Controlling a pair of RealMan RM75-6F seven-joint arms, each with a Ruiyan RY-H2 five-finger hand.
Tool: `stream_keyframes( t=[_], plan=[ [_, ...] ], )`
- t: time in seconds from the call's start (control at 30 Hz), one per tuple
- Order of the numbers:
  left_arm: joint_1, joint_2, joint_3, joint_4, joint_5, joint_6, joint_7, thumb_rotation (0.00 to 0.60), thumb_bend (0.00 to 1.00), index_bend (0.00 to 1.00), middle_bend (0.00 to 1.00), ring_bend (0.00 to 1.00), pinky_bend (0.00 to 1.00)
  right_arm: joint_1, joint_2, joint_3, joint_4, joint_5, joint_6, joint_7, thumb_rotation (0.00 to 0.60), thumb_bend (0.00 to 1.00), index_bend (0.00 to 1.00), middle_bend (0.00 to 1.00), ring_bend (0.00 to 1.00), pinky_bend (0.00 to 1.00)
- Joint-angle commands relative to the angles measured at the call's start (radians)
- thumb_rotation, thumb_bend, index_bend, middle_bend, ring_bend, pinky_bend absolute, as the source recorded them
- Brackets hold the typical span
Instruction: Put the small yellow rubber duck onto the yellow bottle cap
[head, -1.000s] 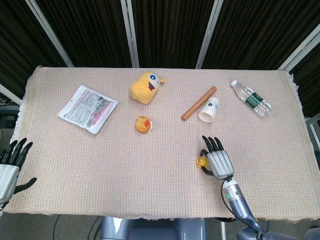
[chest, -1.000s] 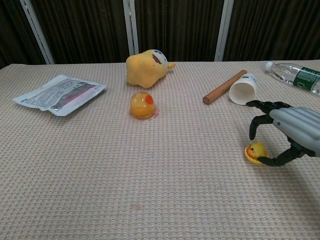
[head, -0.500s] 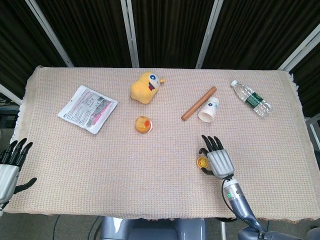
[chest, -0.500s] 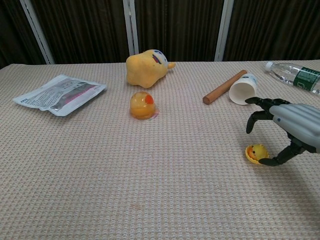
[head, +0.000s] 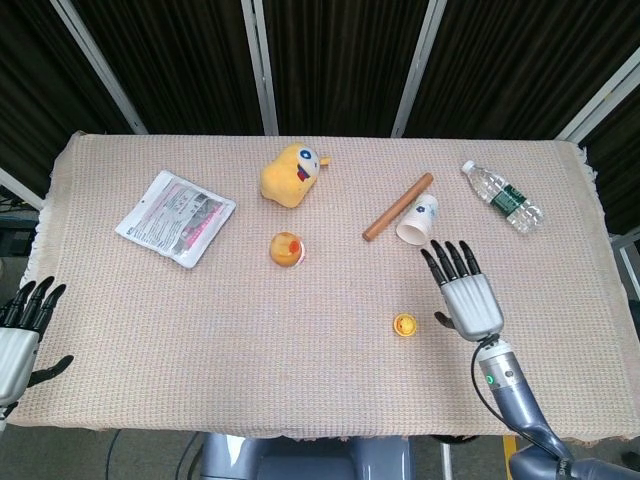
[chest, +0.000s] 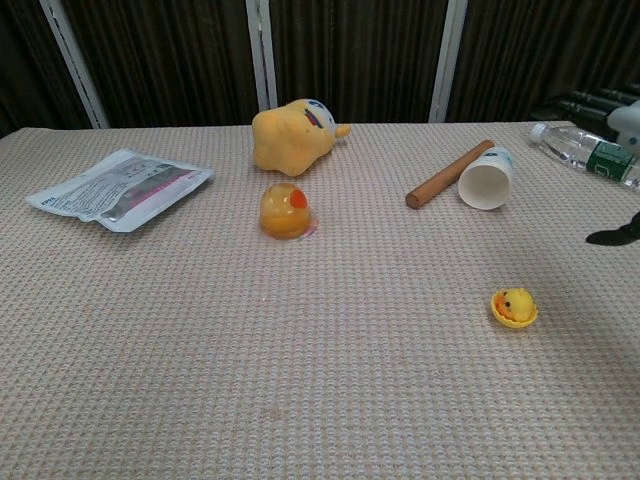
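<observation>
Small yellow rubber duck seated on the yellow bottle cap, toward the desk's front edge, right of centre. Right hand just beside it, apart, fingers spread, holding nothing. Left hand at the front-left corner, off the edge, fingers apart and empty. Paper cup on its side near the wooden stick, toward the far edge.

Around the small yellow rubber duck on its yellow bottle cap you have bare worktop from 6 to 11 o'clock. At 12 o'clock lie the paper cup and wooden rod; your right robot hand hovers at 3 o'clock.
</observation>
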Motion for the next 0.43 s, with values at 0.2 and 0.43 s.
stream_keyframes(
  t=[0.2,0.43],
  plan=[
    [0.004,-0.001,0.004,0.006,-0.001,0.000,-0.002,0.600,0.00,0.00,0.00,0.00,0.20,-0.099,0.184,-0.026,-0.096,-0.044,0.117,0.068,0.600,0.00,0.00,0.00,0.00,0.00],
    [0.009,0.004,0.006,-0.003,-0.003,0.003,0.009,0.600,0.00,0.00,0.00,0.00,0.20,-0.146,0.203,-0.037,-0.062,-0.039,0.159,0.178,0.600,0.00,0.00,0.00,0.00,0.00]
  ],
)
